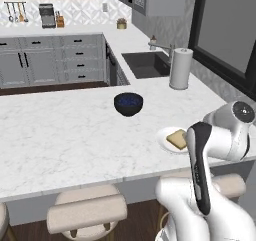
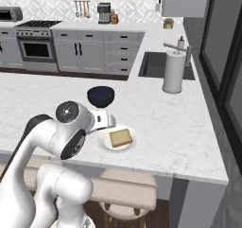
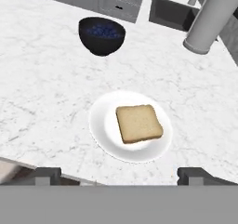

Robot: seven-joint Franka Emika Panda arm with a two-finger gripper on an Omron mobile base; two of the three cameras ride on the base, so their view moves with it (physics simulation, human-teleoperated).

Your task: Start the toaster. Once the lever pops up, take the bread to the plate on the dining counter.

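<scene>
The bread [image 3: 138, 123], a square tan slice, lies flat on the small white plate [image 3: 104, 125] on the dining counter [image 3: 42, 88]. My gripper [image 3: 121, 175] hovers above the plate's near side, open, with nothing between its fingers. From the sides the bread [image 1: 176, 139] [image 2: 121, 137] rests on the plate [image 1: 162, 137] [image 2: 106, 145] near the counter's front edge, with my arm's wrist just beside it. A grey boxy appliance [image 2: 7, 14] at the far back left is too small to tell whether it is the toaster.
A dark blue bowl [image 1: 128, 104] [image 2: 100, 96] [image 3: 101, 35] stands behind the plate. A paper towel roll [image 1: 180, 68] [image 2: 174, 73] stands by the sink [image 1: 145, 65]. Beige stools [image 1: 87, 212] [image 2: 127, 191] sit under the counter's front edge.
</scene>
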